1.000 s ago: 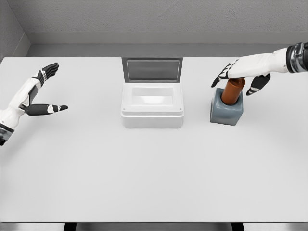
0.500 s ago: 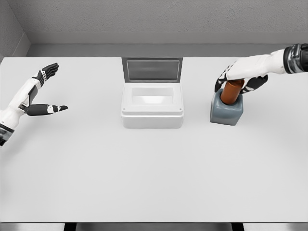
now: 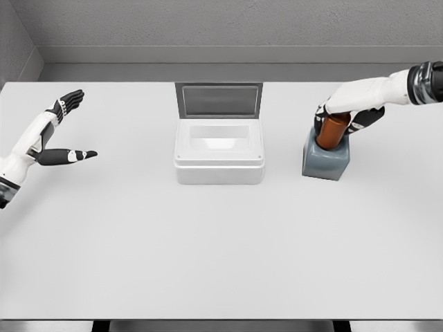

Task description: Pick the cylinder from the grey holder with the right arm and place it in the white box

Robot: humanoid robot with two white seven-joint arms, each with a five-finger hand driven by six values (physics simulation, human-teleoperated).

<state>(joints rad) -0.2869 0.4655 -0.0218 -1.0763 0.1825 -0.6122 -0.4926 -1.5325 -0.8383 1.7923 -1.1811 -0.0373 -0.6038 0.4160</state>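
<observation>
— From the head view, what is the right hand [image 3: 344, 111] doing?

— Its fingers are curled around the top of the brown cylinder [image 3: 333, 131], thumb on one side and fingers on the other.

— And where is the cylinder?

— Standing slightly tilted in the square grey holder [image 3: 326, 160], on the white table [image 3: 221, 242] to the right of the white box [image 3: 219, 153], whose hinged lid stands open behind it.

— The other arm?

— The left hand [image 3: 54, 135] hangs over the table's left edge, fingers spread, holding nothing.
</observation>
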